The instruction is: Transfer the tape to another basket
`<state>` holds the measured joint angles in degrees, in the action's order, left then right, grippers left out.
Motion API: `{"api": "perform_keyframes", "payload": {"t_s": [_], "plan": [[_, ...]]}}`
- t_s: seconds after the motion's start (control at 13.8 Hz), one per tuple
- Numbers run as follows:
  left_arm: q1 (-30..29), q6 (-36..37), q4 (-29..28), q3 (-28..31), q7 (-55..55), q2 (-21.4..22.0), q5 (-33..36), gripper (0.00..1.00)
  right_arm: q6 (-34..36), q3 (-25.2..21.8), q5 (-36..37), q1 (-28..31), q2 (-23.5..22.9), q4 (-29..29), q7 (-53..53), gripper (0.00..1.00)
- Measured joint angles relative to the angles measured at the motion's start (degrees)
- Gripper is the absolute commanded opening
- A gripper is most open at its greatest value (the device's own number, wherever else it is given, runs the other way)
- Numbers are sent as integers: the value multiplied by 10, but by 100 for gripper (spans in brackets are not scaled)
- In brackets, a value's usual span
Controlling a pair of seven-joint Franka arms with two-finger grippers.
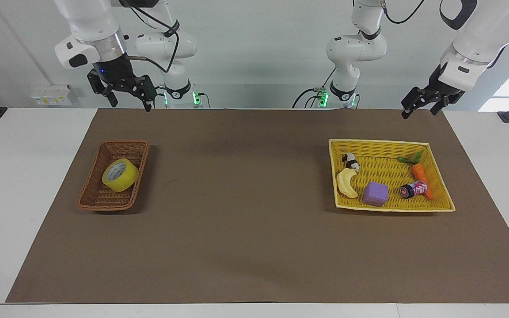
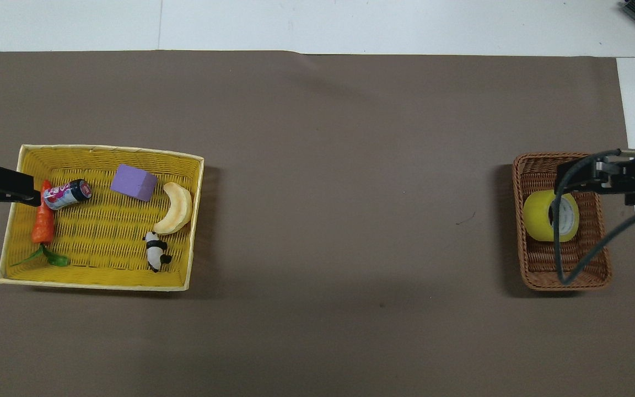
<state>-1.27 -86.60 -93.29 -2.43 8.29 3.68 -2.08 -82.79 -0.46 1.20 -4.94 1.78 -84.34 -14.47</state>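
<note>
tape [image 1: 120, 175] lies in the brown basket [image 1: 91, 198], tilted on its side against the wall toward the table's middle, core facing up and toward the right arm's end of the table. task reads as done, judged from that.

right gripper [image 1: 124, 93] hangs high, released, fingers spread, nothing held. tape sits well below it and farther from the robots, toward the right arm's end of the table. basket's long axis runs away from the robots, so the roll lies roughly in line with the gripper along that axis. right arm is plainly the nearer one.

left gripper [image 1: 422, 106] waits up over the mat's edge at the left arm's end, fingers apart, empty; the yellow basket [image 1: 440, 204] lies below it, well apart from the tape.

room: wide bare mat [image 1: 245, 198] between the baskets, nothing to snag. brown basket is narrow; any regrasp would likely meet its sloping walls.
</note>
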Motion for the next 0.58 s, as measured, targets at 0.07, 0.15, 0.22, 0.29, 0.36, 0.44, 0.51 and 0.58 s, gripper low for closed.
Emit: {"api": "perform_keyframes", "payload": {"t_s": [0.07, 0.15, 0.22, 0.29, 0.36, 0.44, 0.51, 0.58], "plan": [[0, 0, 0, 0, 0, 0, 0, 100, 4, -1, 0, 1, 6, 4, 0, 100], [0, 0, 0, 0, 0, 0, 0, 100, 8, -3, -1, 2, 10, 4, 0, 100], [0, 0, 0, 0, 0, 0, 0, 100, 14, -5, -2, 2, 12, 3, 6, 100], [0, 0, 0, 0, 0, 0, 0, 100, 15, -6, -2, 2, 13, 1, 22, 100], [0, 0, 0, 0, 0, 0, 0, 100, 15, -8, -2, 3, 13, -2, 35, 100], [0, 0, 0, 0, 0, 0, 0, 100, 15, -9, -2, 5, 13, -4, 44, 100], [0, 0, 0, 0, 0, 0, 0, 100, 15, -9, -2, 8, 13, -6, 50, 100], [0, 0, 0, 0, 0, 0, 0, 100, 13, -9, -2, 10, 13, -10, 53, 100]]}}
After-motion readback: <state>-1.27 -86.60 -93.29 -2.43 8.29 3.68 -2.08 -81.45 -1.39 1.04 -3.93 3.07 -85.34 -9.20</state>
